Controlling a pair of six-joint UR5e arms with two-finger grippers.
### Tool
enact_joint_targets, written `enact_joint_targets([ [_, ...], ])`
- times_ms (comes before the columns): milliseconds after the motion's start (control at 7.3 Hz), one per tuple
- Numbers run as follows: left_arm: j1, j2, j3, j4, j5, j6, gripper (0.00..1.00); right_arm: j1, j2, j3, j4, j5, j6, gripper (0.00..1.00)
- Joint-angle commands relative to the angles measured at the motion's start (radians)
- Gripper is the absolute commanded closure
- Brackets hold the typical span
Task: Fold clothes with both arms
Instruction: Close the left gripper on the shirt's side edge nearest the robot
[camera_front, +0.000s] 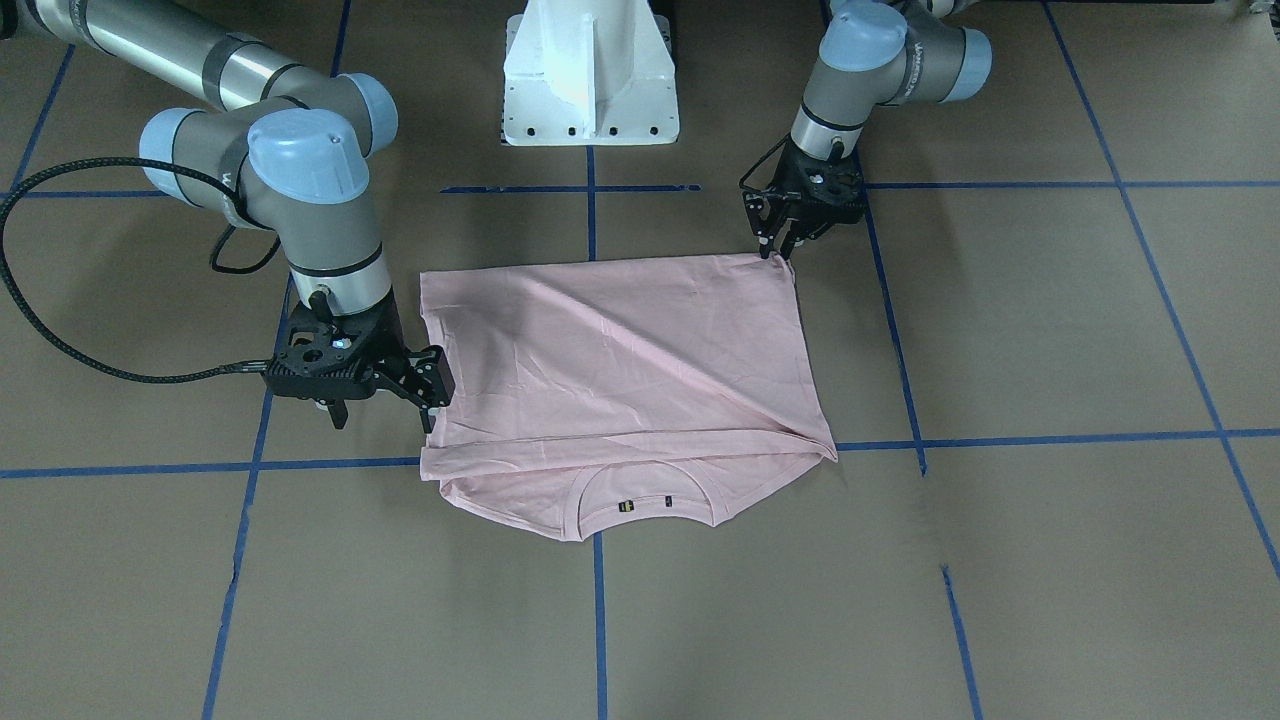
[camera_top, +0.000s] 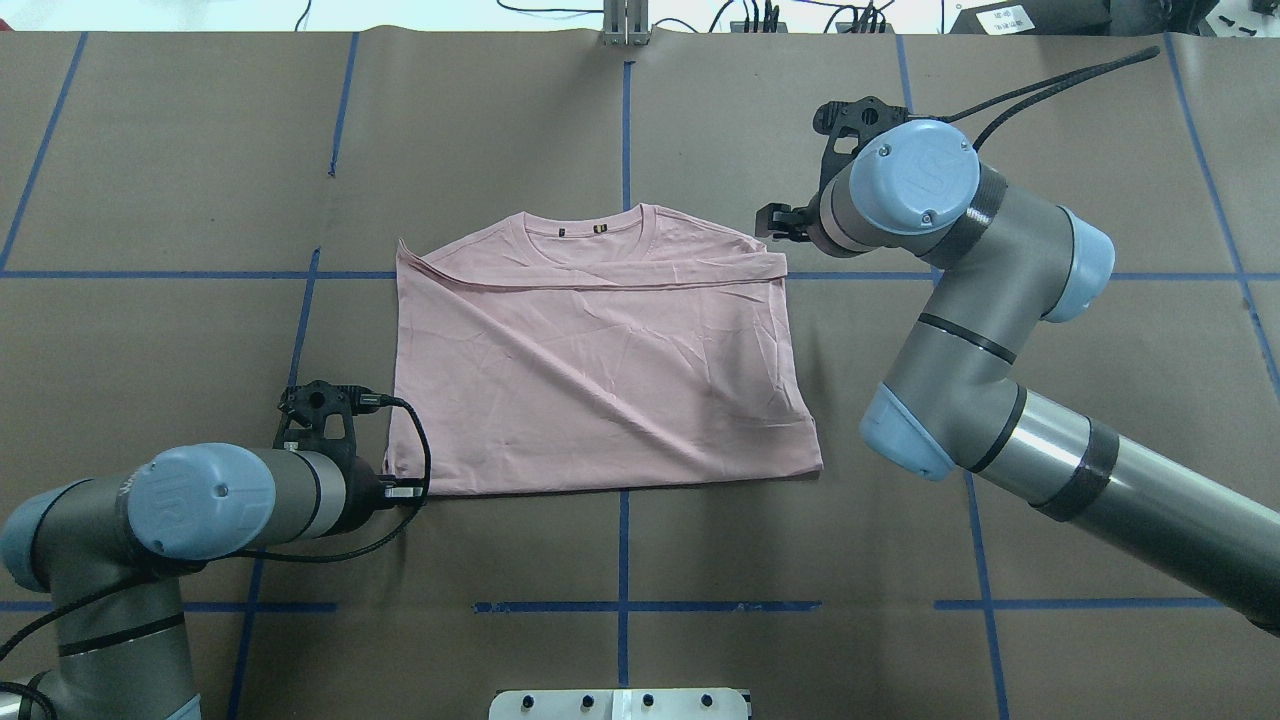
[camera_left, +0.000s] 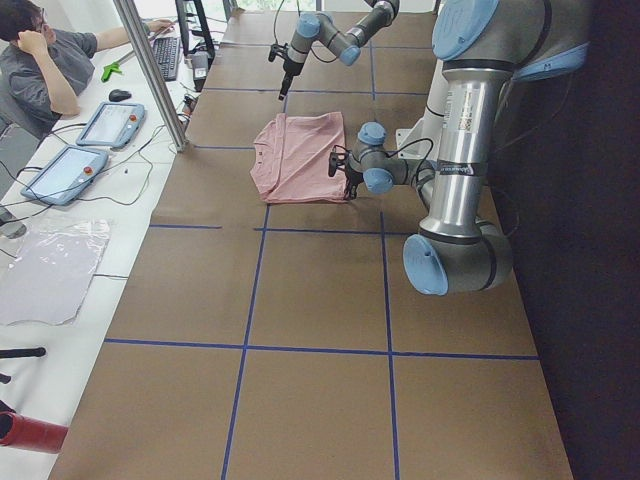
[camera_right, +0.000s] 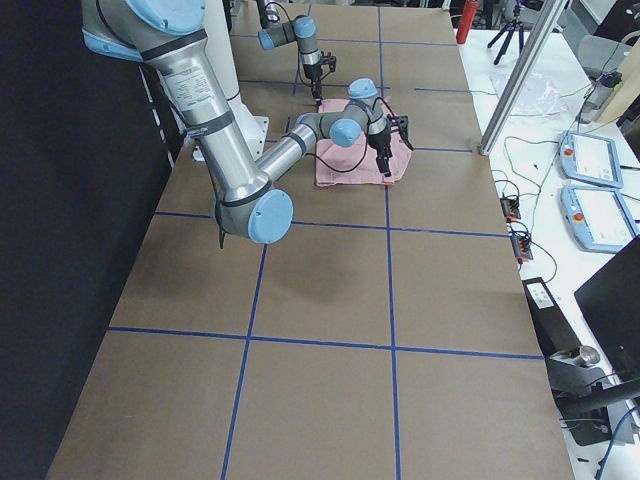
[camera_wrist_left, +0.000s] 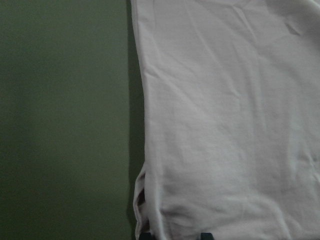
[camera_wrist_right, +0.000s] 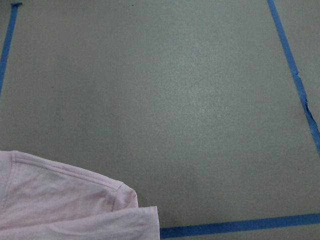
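Brown paper ruled with blue tape covers the surface (camera_top: 200, 150). From where I stand, the left gripper (camera_front: 775, 250) sits low on a corner of the T-shirt (camera_top: 600, 380), the one nearest the robot, probably to take it for a fold. Its jaws look narrow, but whether they are clamped I cannot tell. The right gripper (camera_front: 432, 395) hangs spread and empty just beside the other side edge, likely kept clear for a fresh grasp. The T-shirt lies mid-surface, folded over itself, collar (camera_top: 585, 228) toward the operators' edge.

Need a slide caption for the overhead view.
Pink T-shirt partly folded on the taped table, left claw at its near left corner, right claw by its far right corner.
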Motion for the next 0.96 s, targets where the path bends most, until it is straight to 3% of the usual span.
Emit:
enact_joint_targets([
  [0, -0.001, 0.005, 0.0, 0.002, 0.001, 0.006, 1.0, 0.0, 0.0, -0.002, 0.0, 0.0, 0.0, 0.0],
  [411, -0.025, 0.031, 0.0, 0.0, 0.001, 0.109, 1.0, -0.002, 0.0, 0.0, 0.002, 0.0, 0.002, 0.0],
  [822, -0.209, 0.021, 0.067, -0.005, -0.004, 0.352, 1.0, -0.002, 0.0, -0.003, 0.002, 0.0, 0.002, 0.0],
])
